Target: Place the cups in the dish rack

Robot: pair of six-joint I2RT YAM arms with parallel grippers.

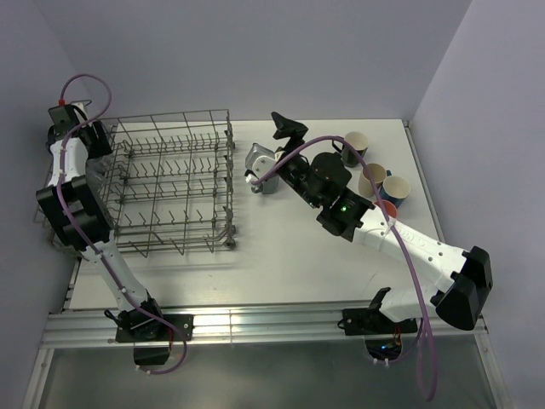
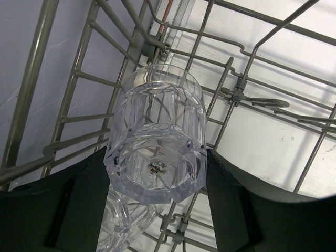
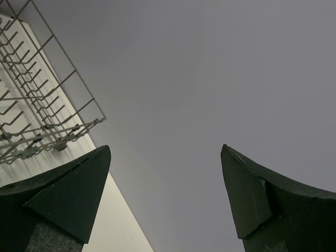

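Top external looks down from behind the arm bases (image 1: 255,328) over the table (image 1: 298,256). Left wrist sits among the dish rack (image 2: 239,94) wires, hard against a glass tumbler (image 2: 157,142); right wrist tilts up at the wall (image 3: 210,79). All three show the rack.

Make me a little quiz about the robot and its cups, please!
1. True or false: the right gripper is holding a mug.
2. What is the left gripper squeezing? A) clear glass tumbler B) spoon C) plate
3. Fill in: seen from the top camera, the mugs wait on the ___ side of the dish rack.

Key: 1 false (its jaws are open and empty); 2 A; 3 right.
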